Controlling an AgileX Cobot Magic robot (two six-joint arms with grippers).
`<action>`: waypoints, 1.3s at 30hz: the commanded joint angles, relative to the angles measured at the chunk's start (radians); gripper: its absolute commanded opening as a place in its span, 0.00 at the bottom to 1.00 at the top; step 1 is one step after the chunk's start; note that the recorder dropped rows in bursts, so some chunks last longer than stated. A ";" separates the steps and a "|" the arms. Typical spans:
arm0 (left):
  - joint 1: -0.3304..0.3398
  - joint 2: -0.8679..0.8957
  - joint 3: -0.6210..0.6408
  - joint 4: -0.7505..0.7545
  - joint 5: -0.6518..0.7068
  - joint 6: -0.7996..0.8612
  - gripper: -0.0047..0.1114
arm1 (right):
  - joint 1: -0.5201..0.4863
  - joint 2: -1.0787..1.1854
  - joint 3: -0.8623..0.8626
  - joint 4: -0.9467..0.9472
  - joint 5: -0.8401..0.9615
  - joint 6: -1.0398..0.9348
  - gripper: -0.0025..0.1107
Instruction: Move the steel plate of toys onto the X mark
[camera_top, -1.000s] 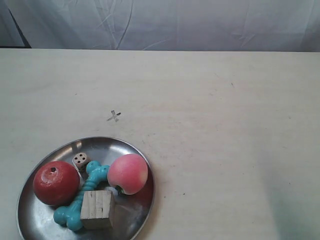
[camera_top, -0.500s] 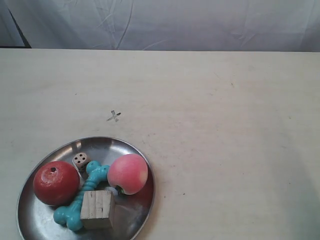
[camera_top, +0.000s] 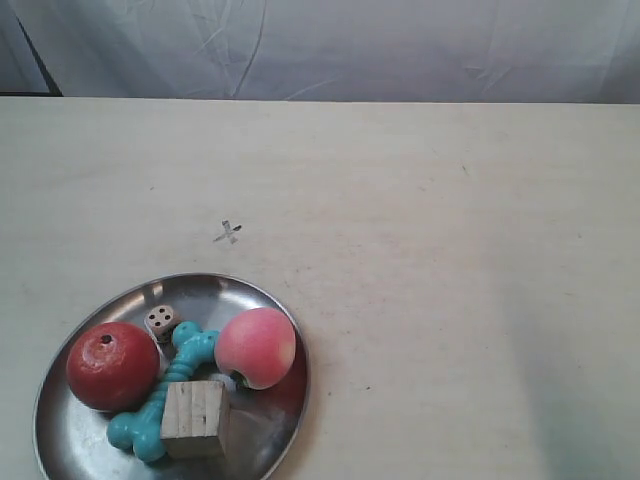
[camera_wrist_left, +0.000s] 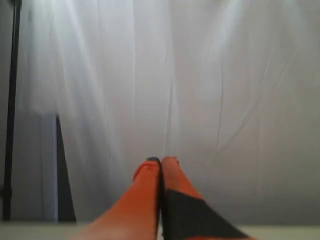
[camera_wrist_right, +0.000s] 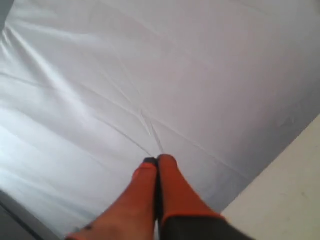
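steel plate (camera_top: 66, 440): near left of table (camera_top: 450, 250), X mark (camera_top: 228, 233) just past far rim | handling: likely stiff, slick; loose toys (camera_top: 255, 347) roll; pinch bare rim, keep level | left gripper (camera_wrist_left: 161, 162), right gripper (camera_wrist_right: 157, 161): pressed together, empty

A small grey X mark (camera_top: 228, 233) is drawn in thin strokes on the pale table (camera_top: 450, 250), near the rim of the plate (camera_top: 215, 295). The white die (camera_top: 160, 322) on that plate shows dark dots on its top face, too small to count surely.
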 joint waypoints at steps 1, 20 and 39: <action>-0.006 0.244 -0.081 -0.170 0.224 -0.032 0.04 | -0.005 0.194 -0.138 -0.254 0.237 -0.019 0.02; -0.066 0.759 -0.128 -0.595 0.709 0.170 0.04 | 0.275 1.164 -0.322 0.026 0.611 -0.642 0.02; 0.001 0.825 -0.133 -0.647 0.675 0.213 0.04 | 0.523 1.495 -0.343 0.641 0.515 -1.127 0.02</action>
